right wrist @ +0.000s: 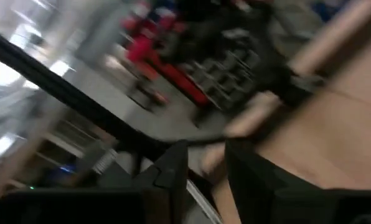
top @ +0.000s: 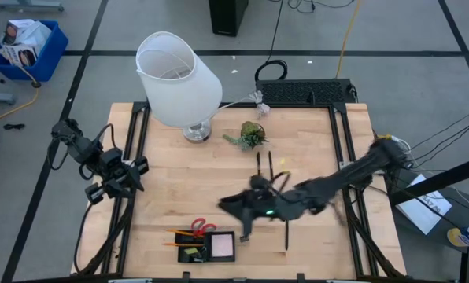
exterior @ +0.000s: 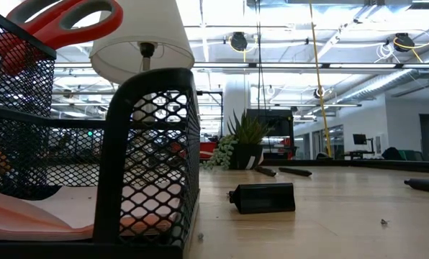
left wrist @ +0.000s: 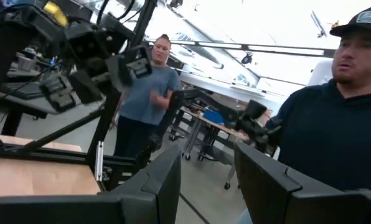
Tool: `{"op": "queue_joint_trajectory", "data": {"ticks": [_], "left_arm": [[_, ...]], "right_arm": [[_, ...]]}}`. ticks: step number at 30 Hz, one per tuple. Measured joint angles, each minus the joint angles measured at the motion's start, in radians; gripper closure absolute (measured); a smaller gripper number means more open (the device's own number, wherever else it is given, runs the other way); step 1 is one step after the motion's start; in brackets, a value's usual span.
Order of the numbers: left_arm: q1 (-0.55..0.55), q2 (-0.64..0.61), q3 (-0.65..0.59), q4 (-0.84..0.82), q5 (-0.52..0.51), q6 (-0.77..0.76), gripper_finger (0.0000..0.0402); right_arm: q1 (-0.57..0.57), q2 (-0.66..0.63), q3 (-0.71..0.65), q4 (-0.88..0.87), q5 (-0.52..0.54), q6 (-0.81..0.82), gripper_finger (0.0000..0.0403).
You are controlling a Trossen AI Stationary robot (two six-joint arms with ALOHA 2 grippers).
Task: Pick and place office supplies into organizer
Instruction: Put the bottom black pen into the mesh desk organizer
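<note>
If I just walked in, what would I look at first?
Probably the big white lamp at the table's back left. Then the dark right arm stretched across the middle, its right gripper just above the organizer at the front edge, where red-handled scissors already sit.

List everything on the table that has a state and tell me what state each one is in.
organizer: partly filled
scissors: in the organizer
sticky-note pad: flat in the organizer
pens: loose on the table, near the plant sprig
lamp: upright, unlit
left gripper: open, empty, over the table's left side
right gripper: slightly open, empty, near the organizer
</note>
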Motion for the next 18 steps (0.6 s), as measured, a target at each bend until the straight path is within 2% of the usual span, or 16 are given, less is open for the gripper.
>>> {"op": "queue_joint_trajectory", "data": {"ticks": [4, 7, 10, 13, 18], "left_arm": [[0.000, 0.000, 0.000, 0.012, -0.042, 0.001, 0.0250], [0.000, 0.000, 0.000, 0.015, -0.056, -0.004, 0.0250], [0.000, 0.000, 0.000, 0.015, -0.040, 0.003, 0.0250], [0.000, 0.000, 0.000, 0.017, -0.027, -0.006, 0.0250], [0.000, 0.000, 0.000, 0.026, -0.023, -0.071, 0.0250]], "right_arm": [[0.040, -0.138, 0.000, -0.386, 0.051, 0.237, 0.0282], [0.068, -0.179, 0.000, -0.642, 0.034, 0.446, 0.0272], [0.096, -0.178, -0.001, -0.845, -0.080, 0.665, 0.0268], [0.116, -0.161, -0.001, -1.001, -0.237, 0.847, 0.0268], [0.103, -0.111, -0.002, -1.228, -0.451, 1.010, 0.0269]]}}
